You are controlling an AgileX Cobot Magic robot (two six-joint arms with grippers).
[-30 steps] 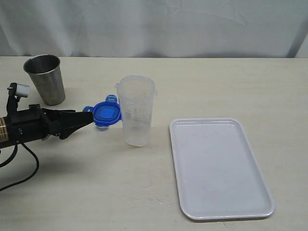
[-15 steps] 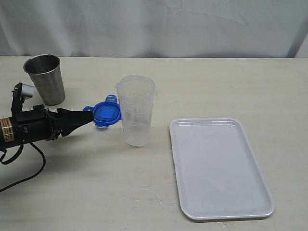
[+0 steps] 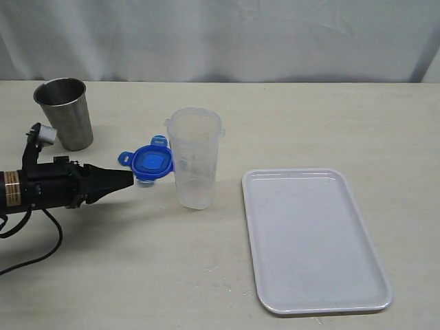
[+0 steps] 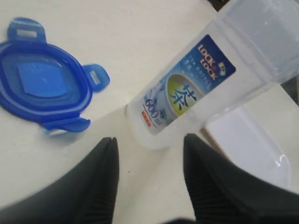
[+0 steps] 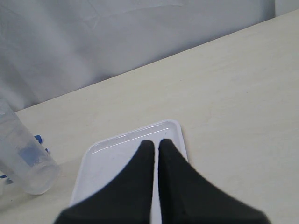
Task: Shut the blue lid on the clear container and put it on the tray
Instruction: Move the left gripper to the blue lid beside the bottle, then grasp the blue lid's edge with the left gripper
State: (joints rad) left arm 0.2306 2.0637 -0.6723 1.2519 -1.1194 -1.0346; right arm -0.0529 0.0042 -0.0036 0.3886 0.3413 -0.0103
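The blue lid (image 3: 152, 163) lies flat on the table, close to the left side of the clear container (image 3: 194, 158), which stands upright and uncovered. My left gripper (image 3: 128, 177) lies low on the table just left of the lid, its tip close to the lid's edge. In the left wrist view its jaws (image 4: 149, 140) stand apart with only bare table between them; the lid (image 4: 44, 88) and the container (image 4: 196, 88) lie ahead of them. The tray (image 3: 313, 240) is to the right of the container. My right gripper (image 5: 156, 142) is shut and empty in front of the tray (image 5: 117, 154); the exterior view does not show it.
A grey steel cup (image 3: 65, 113) stands at the back left, behind my left arm. A black cable (image 3: 41, 247) trails from that arm across the table's front left. A pale cloth backdrop (image 3: 220, 34) closes off the far edge.
The left gripper's jaws have narrowed and its wrist has turned and sunk slightly. The lid, container and tray have not moved.
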